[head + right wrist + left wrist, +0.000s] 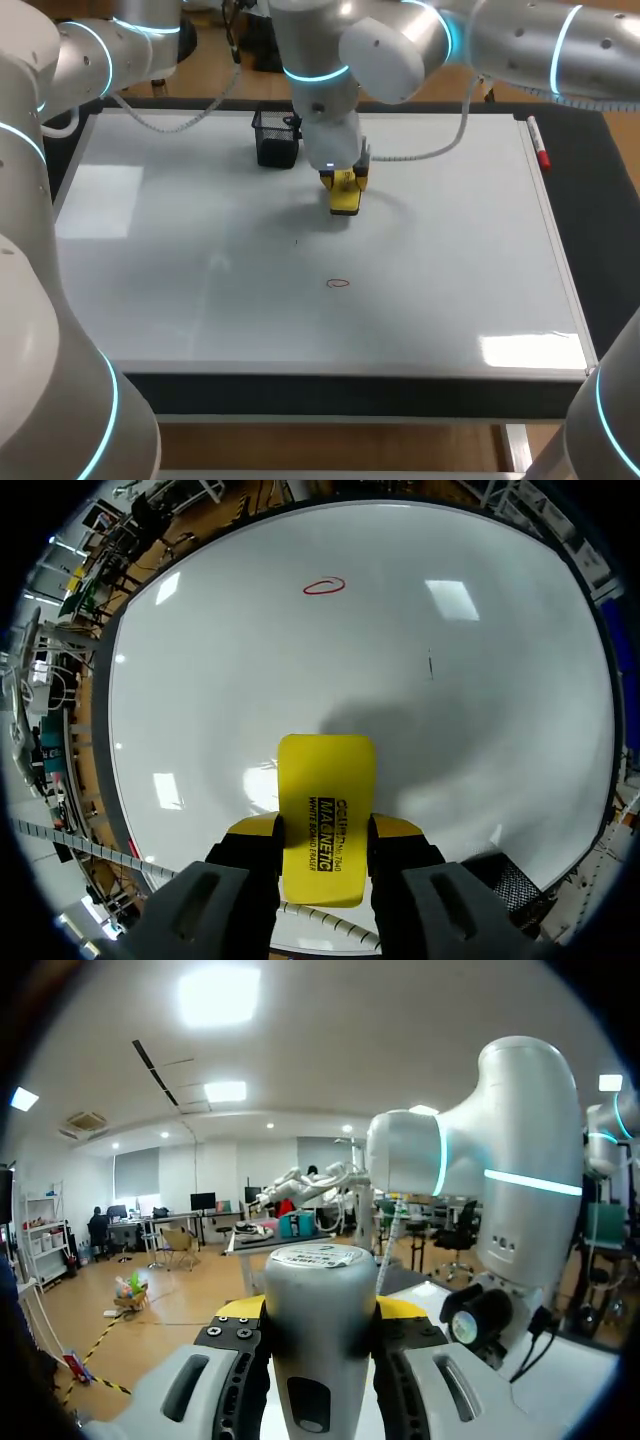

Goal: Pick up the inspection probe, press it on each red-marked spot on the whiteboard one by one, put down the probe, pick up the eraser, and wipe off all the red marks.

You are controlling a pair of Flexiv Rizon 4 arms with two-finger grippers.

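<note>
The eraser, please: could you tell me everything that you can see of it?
The eraser is a flat yellow block with rounded corners, plastic-looking, with black print on its upper face. The right hand is shut on it from both long sides. It hangs over the whiteboard, near the black mesh basket; whether it touches the board is unclear.

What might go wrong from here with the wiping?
1. The eraser, clamped in the right gripper, sits well short of the red mark; a short or off-line stroke may miss or only smear that small oval.
2. The basket stands close beside that gripper; a wide swing could knock it.
</note>
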